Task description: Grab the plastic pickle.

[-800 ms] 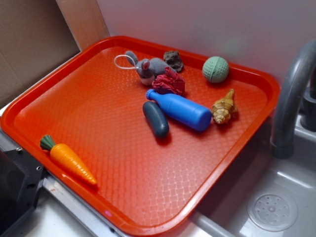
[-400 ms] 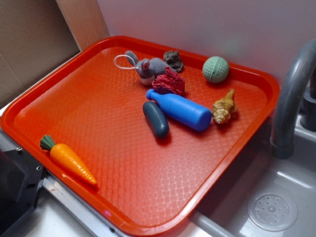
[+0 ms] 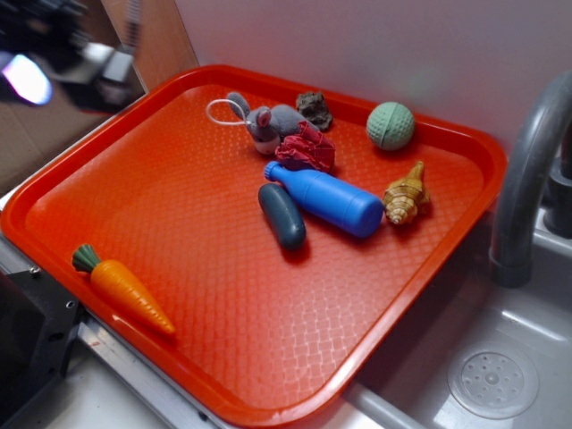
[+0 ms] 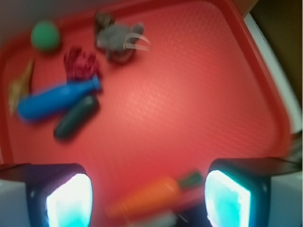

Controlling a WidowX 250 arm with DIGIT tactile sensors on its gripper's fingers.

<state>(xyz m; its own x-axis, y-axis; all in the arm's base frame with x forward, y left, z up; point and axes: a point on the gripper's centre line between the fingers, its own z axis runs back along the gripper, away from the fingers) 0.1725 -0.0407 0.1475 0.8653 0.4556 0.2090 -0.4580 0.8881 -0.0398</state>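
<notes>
Approach is the step in hand: gripper (image 4: pixel 149 196), jaws spread and empty, must travel right to the plastic pickle (image 3: pixel 282 215) beside the blue bottle (image 3: pixel 326 198).

plastic pickle (image 3: pixel 282 215) | dark teal, smooth oblong | lying flat | mid-tray, touching blue bottle (image 3: pixel 326 198)

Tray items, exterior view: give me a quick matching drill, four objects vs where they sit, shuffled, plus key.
Objects:
1. plastic pickle
2. carrot
3. green ball
4. seashell

Places:
A. near the far rim of the tray, toward the wall
B. at the base end of the blue bottle
C. alongside the blue bottle, on its near side
D. by the tray's near-left rim

Pairs: 1-C, 2-D, 3-A, 4-B
</notes>
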